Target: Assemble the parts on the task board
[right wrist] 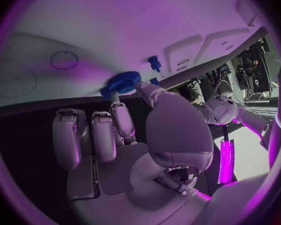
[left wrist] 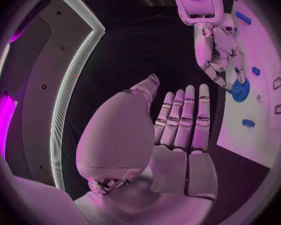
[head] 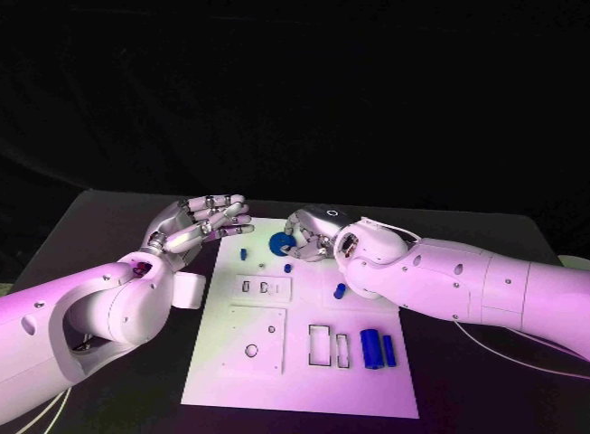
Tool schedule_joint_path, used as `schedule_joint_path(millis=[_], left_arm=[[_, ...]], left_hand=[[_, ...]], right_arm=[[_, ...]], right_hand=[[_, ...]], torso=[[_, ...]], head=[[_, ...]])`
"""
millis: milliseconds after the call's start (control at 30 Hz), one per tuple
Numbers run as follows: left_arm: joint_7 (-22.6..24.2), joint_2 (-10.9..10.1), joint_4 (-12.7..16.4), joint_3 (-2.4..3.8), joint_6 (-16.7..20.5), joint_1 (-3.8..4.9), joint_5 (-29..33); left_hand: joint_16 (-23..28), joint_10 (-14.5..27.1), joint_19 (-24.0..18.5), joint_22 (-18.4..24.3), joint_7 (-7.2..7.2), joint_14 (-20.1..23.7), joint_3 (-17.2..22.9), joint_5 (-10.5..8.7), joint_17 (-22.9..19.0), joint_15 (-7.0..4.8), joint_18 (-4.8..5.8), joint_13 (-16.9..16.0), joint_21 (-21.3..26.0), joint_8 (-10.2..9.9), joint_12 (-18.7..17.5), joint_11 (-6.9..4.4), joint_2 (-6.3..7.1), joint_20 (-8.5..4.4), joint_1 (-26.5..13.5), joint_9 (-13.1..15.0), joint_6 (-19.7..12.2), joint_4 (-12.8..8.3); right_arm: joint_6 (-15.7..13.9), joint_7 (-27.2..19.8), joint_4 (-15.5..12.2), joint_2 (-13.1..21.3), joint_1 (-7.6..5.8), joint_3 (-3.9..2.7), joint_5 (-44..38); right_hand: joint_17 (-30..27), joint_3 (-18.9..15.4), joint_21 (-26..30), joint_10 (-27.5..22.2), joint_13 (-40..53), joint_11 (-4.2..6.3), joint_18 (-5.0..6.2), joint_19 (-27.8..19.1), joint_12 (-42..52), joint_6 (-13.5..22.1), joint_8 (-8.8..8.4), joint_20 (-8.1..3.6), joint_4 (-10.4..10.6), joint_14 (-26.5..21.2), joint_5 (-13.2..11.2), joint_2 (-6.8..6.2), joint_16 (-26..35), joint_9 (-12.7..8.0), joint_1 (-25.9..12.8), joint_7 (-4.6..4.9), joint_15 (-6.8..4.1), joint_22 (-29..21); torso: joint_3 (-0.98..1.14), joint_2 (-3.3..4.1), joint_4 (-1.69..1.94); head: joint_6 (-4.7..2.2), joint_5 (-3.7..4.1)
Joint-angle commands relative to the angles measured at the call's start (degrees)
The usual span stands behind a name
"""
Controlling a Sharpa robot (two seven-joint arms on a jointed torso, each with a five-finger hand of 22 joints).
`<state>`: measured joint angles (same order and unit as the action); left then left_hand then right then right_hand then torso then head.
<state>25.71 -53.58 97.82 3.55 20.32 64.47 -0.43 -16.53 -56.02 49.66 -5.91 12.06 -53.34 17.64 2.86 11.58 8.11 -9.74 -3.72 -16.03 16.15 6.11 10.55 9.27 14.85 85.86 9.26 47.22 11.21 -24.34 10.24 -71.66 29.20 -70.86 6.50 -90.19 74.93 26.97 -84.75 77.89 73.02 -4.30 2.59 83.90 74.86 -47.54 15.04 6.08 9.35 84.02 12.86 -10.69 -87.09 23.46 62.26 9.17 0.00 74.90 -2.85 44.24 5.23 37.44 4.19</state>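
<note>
Gear [head: 279, 245], blue, upper centre of the board [head: 295, 380], pinched by right robot hand [head: 311, 233]. Left robot hand [head: 197, 224] hangs apart, empty. Seating underway; next, press it home.

Right hand [right wrist: 125, 150] at blue gear [right wrist: 122, 81] on task board [right wrist: 103, 30].
Fingertips touch the gear's edge; small blue peg [right wrist: 155, 63] stands just beside the gear; circle outlines farther off.

task board [head: 301, 380]: white | parts [head: 370, 346]: blue | table [head: 112, 226]: black | hands [head: 206, 220]: silver
</note>
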Motion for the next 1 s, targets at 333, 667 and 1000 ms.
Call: schedule_joint_path(millis=[333, 667, 1000], left_arm=[[0.2, -0.2, -0.1, 0.05, -0.5, 0.06, 0.1], [0.3, -0.5, 0.0, 0.04, -0.8, 0.06, 0.1], [0.4, -0.4, 0.0, 0.04, -1.1, 0.05, 0.1]], left_hand=[[0.2, 0.2, 0.2, 0.0, 1.59, 0.0, 0.1, -0.02, 0.1, 0.44, -0.76, 0.0, 0.4, -0.2, -0.3, 0.34, -0.02, 0.03, -0.6, -0.1, -0.1, -0.1], [0.2, 0.3, 0.2, 0.1, 1.6, 0.0, 0.2, -0.02, 0.1, 0.44, -0.77, 0.0, 0.4, -0.3, -0.4, 0.35, -0.07, 0.03, -0.6, -0.1, -0.1, -0.2], [0.2, 0.3, 0.2, 0.1, 1.6, 0.0, 0.2, -0.02, 0.1, 0.44, -0.77, 0.0, 0.4, -0.3, -0.4, 0.35, -0.07, 0.03, -0.6, -0.1, -0.1, -0.2]], right_arm=[[-7.8, -5.3, -7.7, 7.9, -0.57, -0.29, 5.1], [-2.5, -14.2, -11.2, 19.1, -2.15, -0.48, 18.4], [-1.5, -15.6, -10.1, 25.6, -1.85, -0.48, 23.2]], right_hand=[[5.6, 0.8, 0.2, 0.3, 0.4, 0.02, -0.57, 0.6, 0.6, -0.8, -1.04, 0.27, -1.2, 4.0, 2.0, -0.05, -0.3, 0.2, 2.7, 0.0, 0.17, 8.1], [3.5, 1.8, 3.1, -0.4, -0.2, 0.04, 0.39, -2.2, -0.1, -2.2, -1.47, 0.28, -4.6, 3.5, -0.2, -1.04, 0.5, 0.7, 7.2, 0.02, 0.15, 4.8], [2.9, 2.0, 3.8, -1.0, -0.8, -0.14, 0.57, -2.8, -0.7, -1.6, -2.37, 0.33, -5.8, 3.3, -1.2, -1.42, 0.8, 0.6, 8.3, 0.28, 0.27, 4.1]], torso=[[0.13, -0.14, -0.35], [0.65, -0.22, -1.35], [1.0, -0.16, -1.67]], head=[[-0.77, 0.34], [-1.28, 0.96], [-1.29, 1.29]])
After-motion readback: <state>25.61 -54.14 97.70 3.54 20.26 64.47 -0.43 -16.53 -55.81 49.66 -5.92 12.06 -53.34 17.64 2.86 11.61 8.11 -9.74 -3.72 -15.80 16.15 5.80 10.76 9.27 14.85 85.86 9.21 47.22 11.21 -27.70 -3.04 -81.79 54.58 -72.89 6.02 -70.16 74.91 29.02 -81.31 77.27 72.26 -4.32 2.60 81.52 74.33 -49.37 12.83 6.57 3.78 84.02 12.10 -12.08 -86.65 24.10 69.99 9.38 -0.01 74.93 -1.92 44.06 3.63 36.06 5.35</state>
